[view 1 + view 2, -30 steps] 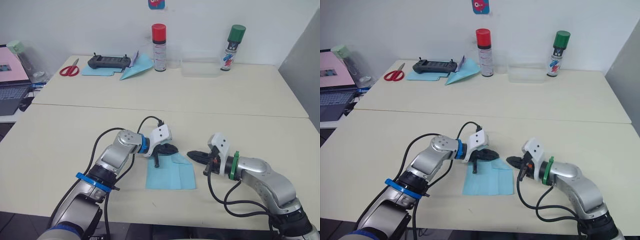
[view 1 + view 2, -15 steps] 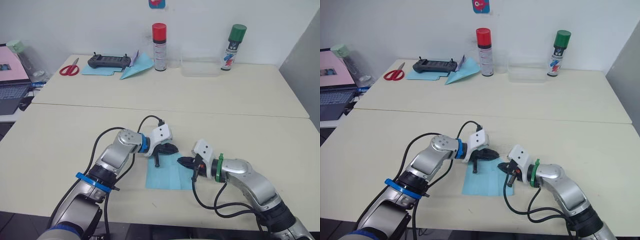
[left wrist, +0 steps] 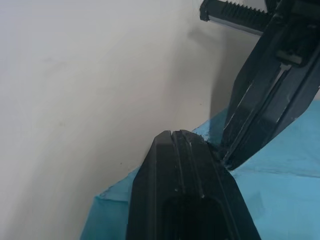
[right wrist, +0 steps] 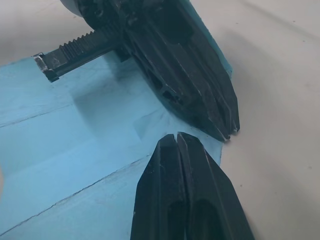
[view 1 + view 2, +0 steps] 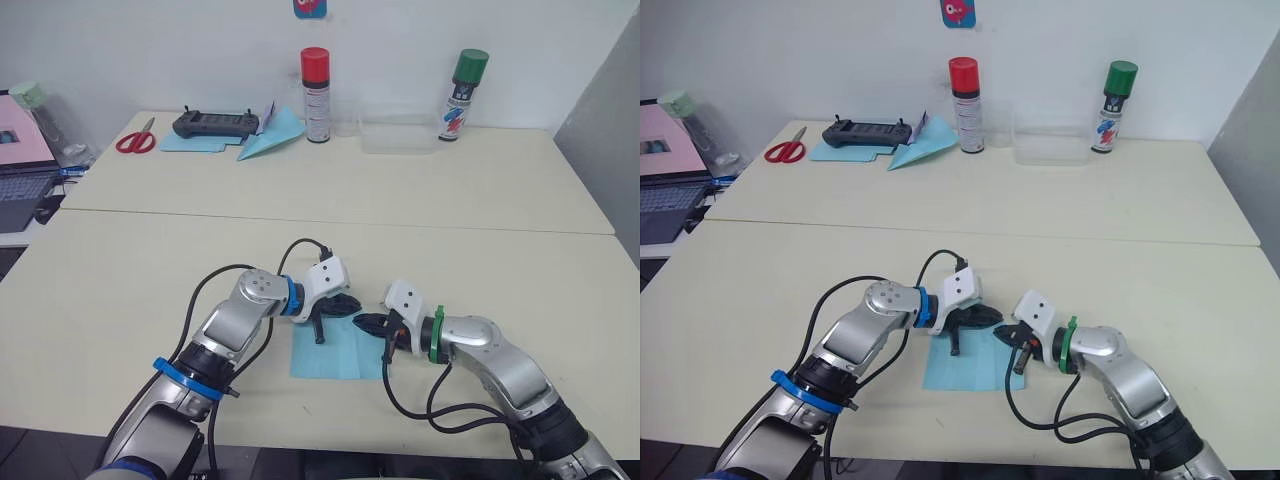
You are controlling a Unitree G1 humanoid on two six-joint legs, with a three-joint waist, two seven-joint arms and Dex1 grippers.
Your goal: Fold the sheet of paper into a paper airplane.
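The sheet of paper (image 5: 335, 358) is light blue, roughly square and creased, and lies flat near the table's front edge. My left gripper (image 5: 347, 303) is shut, its tip resting at the sheet's far edge. From the right, my right gripper (image 5: 367, 323) comes in, also shut, with its tip on the sheet's far right corner. The two tips nearly touch. In the right wrist view my right gripper (image 4: 176, 136) presses on the sheet of paper (image 4: 75, 165), with the left gripper (image 4: 229, 131) just beyond it. I see nothing held between either pair of fingers.
At the back of the far table stand a red-capped spray can (image 5: 316, 82), a green-capped spray can (image 5: 456, 82) and a clear box (image 5: 398, 135). A controller (image 5: 214, 123), scissors (image 5: 133, 140), a blue paper dart (image 5: 270, 140) and a laptop (image 5: 20, 180) are back left.
My right gripper has moved left from beside the sheet onto its far right corner, up to the left gripper's tip. The left gripper has barely shifted.
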